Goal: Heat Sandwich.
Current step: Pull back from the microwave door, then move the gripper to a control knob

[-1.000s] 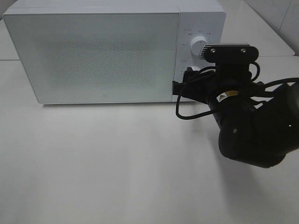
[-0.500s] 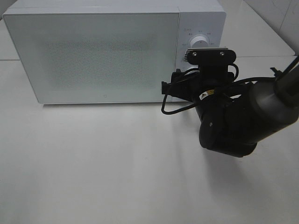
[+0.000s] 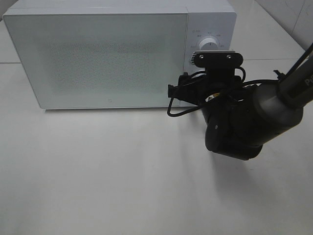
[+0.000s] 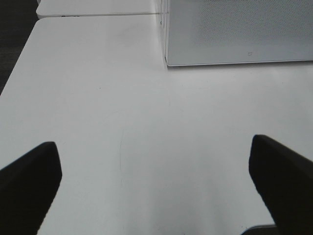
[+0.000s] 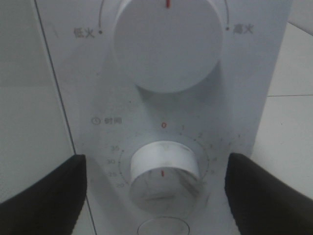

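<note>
Two dark fingers of the right gripper (image 5: 156, 193) stand wide apart, flanking the lower timer knob (image 5: 165, 171) of the white microwave (image 3: 205, 19) without touching it; the power knob (image 5: 168, 41) sits just above. Over the past second the right arm has shifted slightly leftward and now holds its wrist squarely before the control panel, so we read the step in hand as setting the heating time. The left gripper (image 4: 156, 186) is likewise spread open, holding nothing, over the bare white table (image 4: 98, 122), nearer than the microwave's left front corner. We see no sandwich in any view: the frosted door (image 3: 98, 56) is shut and hides the cavity, so we judge the sandwich to be inside already, though that cannot be confirmed. Next the fingers would need to advance, close on the timer knob and turn it; a grip off centre may slip on the smooth rim
</note>
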{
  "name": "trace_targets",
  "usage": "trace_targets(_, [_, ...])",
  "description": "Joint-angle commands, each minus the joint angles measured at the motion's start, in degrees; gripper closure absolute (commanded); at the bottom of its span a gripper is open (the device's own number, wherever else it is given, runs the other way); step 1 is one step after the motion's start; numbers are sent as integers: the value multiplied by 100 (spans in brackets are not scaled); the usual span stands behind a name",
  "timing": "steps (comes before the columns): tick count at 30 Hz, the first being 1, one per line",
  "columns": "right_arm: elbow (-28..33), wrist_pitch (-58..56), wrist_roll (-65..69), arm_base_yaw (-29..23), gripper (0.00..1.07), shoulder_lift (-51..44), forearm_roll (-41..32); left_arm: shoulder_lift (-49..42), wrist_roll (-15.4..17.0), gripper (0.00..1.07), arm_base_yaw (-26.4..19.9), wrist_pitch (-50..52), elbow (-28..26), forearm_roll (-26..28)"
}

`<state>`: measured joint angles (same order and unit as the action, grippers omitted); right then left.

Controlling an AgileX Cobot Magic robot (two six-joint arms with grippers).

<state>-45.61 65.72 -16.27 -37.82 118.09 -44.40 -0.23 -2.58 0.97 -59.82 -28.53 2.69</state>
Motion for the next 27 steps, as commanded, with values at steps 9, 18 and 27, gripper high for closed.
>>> trace_targets(9, [-46, -23, -6, 11, 79, 11, 92, -155, 46, 5, 29, 92, 17, 40])
trace_targets(18, [-46, -23, -11, 11, 87, 11, 92, -155, 46, 5, 29, 92, 17, 40])
trace_targets(27, [-46, 23, 424, 11, 86, 11, 97, -155, 46, 5, 29, 92, 17, 40])
